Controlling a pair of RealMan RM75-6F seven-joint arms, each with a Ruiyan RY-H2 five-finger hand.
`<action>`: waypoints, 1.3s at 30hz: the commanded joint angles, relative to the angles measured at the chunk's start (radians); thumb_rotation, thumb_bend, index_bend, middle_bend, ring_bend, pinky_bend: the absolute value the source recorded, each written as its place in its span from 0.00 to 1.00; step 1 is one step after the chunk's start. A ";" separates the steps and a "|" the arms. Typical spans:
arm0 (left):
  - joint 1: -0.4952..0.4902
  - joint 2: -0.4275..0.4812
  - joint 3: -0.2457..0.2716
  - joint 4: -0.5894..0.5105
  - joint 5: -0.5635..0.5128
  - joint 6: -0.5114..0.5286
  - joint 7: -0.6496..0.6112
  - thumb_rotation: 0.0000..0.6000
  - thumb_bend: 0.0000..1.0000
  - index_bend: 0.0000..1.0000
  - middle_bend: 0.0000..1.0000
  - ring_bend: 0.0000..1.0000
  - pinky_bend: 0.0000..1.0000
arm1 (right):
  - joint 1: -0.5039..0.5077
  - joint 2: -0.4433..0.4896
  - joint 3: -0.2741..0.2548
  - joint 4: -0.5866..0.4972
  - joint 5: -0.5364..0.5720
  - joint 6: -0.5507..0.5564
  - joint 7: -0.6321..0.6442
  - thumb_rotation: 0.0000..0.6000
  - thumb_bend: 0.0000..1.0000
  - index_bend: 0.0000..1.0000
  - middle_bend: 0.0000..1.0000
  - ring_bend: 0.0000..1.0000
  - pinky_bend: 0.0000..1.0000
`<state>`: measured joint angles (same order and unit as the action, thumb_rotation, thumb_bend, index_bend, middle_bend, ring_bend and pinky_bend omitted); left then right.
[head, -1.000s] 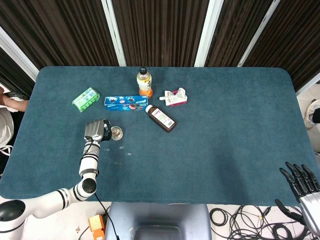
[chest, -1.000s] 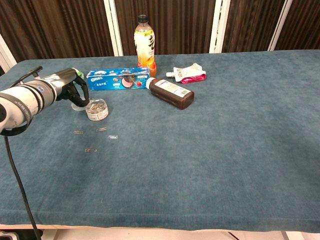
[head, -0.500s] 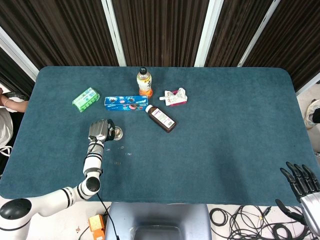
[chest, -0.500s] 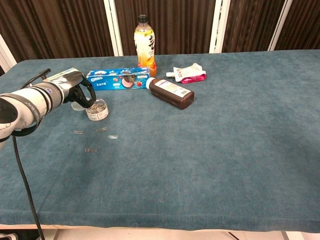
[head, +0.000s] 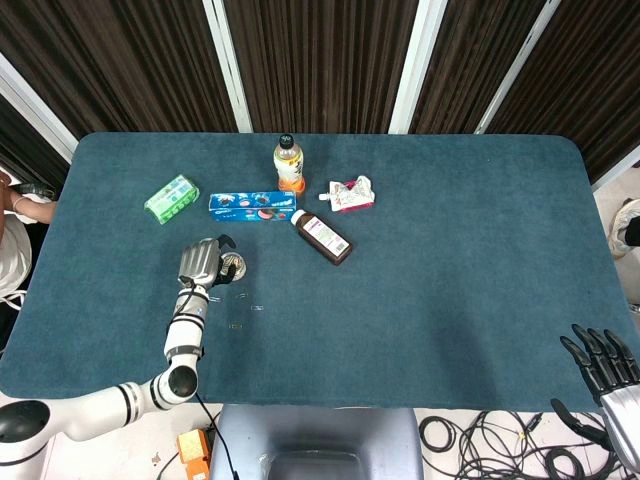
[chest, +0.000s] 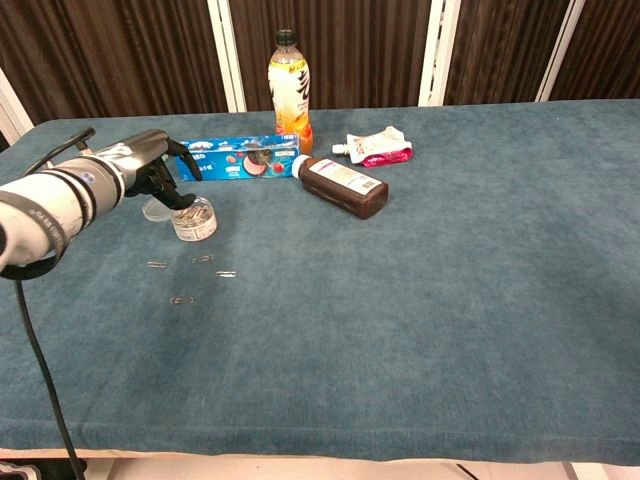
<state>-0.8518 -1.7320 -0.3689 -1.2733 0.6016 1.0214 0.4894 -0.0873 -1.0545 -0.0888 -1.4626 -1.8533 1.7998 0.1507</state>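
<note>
Left hand (chest: 150, 172) poised over the small clear jar of paper clips (chest: 194, 219); fingers (chest: 185, 163) spread and lifted, nothing visibly held between them, though whether a single clip is pinched at the tips is too small to tell. Jar sits directly beneath the fingertips, upright, mouth open; what looks like its clear lid (chest: 155, 209) lies just behind it, on the palm side.

Loose paper clips (chest: 203, 260) scattered on the cloth nearer the robot than the fingers, well apart from one another.

Judgement: work in hand looks like gathering clips into the jar; the hand is at the jar, between release and the next reach. Next move likely calls for a fine pinch on a flat clip against soft cloth — hard to get under.

Room: open blue table (head: 450, 250) toward the thumb side and the near edge. Beyond the fingertips, cookie box (chest: 236, 161) near; brown bottle (chest: 342, 187), orange drink bottle (chest: 288, 92) further off.

Right hand (head: 602, 368) off the table's near right corner, fingers spread, holding nothing.
</note>
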 joint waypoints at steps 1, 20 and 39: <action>0.060 0.062 0.045 -0.154 0.078 0.062 -0.032 1.00 0.39 0.40 1.00 1.00 1.00 | -0.002 -0.001 0.000 0.000 -0.002 0.004 -0.002 1.00 0.18 0.00 0.00 0.00 0.00; 0.167 0.097 0.184 -0.337 0.073 0.115 0.000 1.00 0.39 0.43 1.00 1.00 1.00 | -0.005 -0.005 -0.007 0.015 -0.024 0.020 0.002 1.00 0.18 0.00 0.00 0.00 0.00; 0.178 0.113 0.185 -0.324 0.018 -0.011 -0.082 1.00 0.38 0.48 1.00 1.00 1.00 | -0.010 0.001 -0.022 0.037 -0.052 0.042 0.033 1.00 0.18 0.00 0.00 0.00 0.00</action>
<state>-0.6760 -1.6181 -0.1873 -1.6024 0.6139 1.0154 0.4133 -0.0983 -1.0561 -0.1085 -1.4287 -1.9012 1.8396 0.1761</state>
